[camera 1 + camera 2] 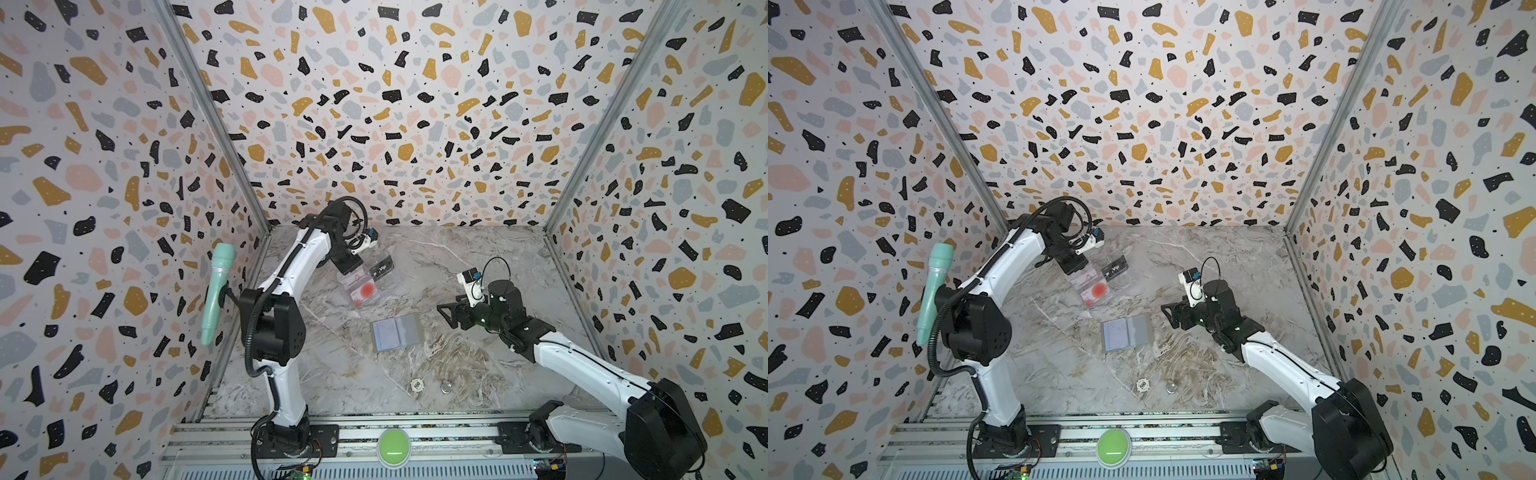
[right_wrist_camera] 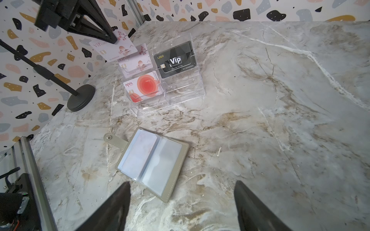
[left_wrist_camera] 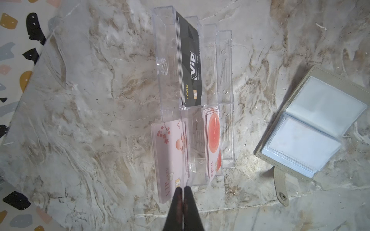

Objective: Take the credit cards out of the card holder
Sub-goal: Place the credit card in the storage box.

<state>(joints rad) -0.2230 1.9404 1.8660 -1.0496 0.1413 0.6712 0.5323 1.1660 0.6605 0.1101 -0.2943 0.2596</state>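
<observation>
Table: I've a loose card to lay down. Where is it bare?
Bare: the marble between clear tray, card holder and right gripper; also between card holder and poker chip. Crowded: at the tray, where the left gripper holds a pink card.

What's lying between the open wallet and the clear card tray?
Nothing: only bare marble table separates the wallet and the tray, which do not touch. The right wrist view shows that stretch plainly; both top views agree.

In a top view, bare tabletop (image 1: 478, 249) opens upper right of the card holder (image 1: 397, 332); clear tray (image 1: 392, 284) blocks upper left.
</observation>
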